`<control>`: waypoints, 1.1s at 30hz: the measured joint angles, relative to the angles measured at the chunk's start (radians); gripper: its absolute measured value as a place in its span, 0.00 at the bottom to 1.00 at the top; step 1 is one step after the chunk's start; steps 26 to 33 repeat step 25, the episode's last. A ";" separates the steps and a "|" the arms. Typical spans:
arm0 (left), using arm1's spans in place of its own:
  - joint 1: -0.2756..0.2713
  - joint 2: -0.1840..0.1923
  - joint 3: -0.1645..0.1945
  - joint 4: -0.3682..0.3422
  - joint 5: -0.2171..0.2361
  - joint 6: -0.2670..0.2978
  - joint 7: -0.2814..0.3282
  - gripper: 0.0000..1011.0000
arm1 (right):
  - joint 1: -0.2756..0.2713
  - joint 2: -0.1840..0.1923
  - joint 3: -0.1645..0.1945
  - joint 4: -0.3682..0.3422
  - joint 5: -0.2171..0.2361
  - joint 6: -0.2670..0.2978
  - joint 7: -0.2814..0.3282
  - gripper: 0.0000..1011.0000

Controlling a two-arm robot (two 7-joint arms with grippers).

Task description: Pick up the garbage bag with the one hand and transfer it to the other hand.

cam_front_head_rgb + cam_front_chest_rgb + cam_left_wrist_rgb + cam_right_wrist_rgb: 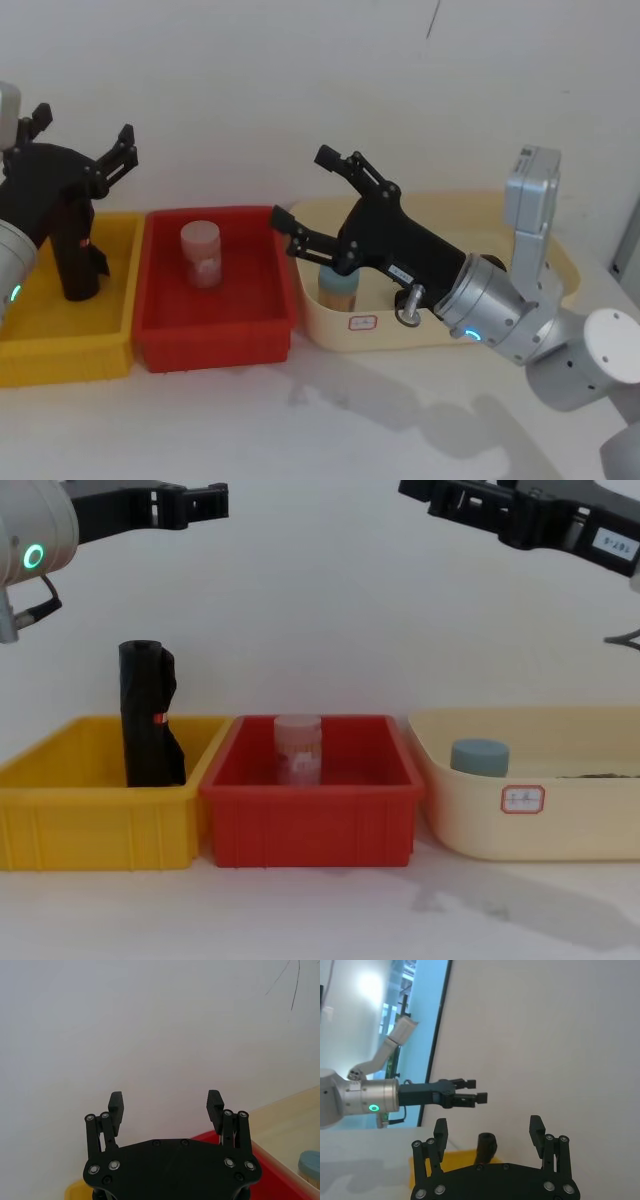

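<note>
The garbage bag, a black glossy plastic roll with a small red mark on its side, stands upright in the yellow bin; it also shows in the head view. High above that bin my left gripper, on the green-ringed arm, hangs open and empty, well clear of the roll's top. My right gripper, on the blue-ringed arm, is open and empty in the air between the red bin and the cream tub, pointing toward the left one. The right wrist view shows the left gripper side-on with its fingers apart.
A red bin in the middle holds a translucent jar. A cream tub on the right holds a teal-lidded jar. A white wall stands close behind the bins. Bare white table lies in front of them.
</note>
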 joint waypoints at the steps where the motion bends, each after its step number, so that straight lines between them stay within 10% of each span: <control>1: 0.000 0.000 0.000 0.000 0.000 0.000 0.000 0.99 | -0.003 0.001 0.000 -0.005 0.002 -0.005 0.003 0.99; 33: 0.000 0.000 0.000 0.000 0.000 0.000 0.000 0.99 | -0.029 0.004 -0.004 -0.041 0.017 -0.039 0.025 0.99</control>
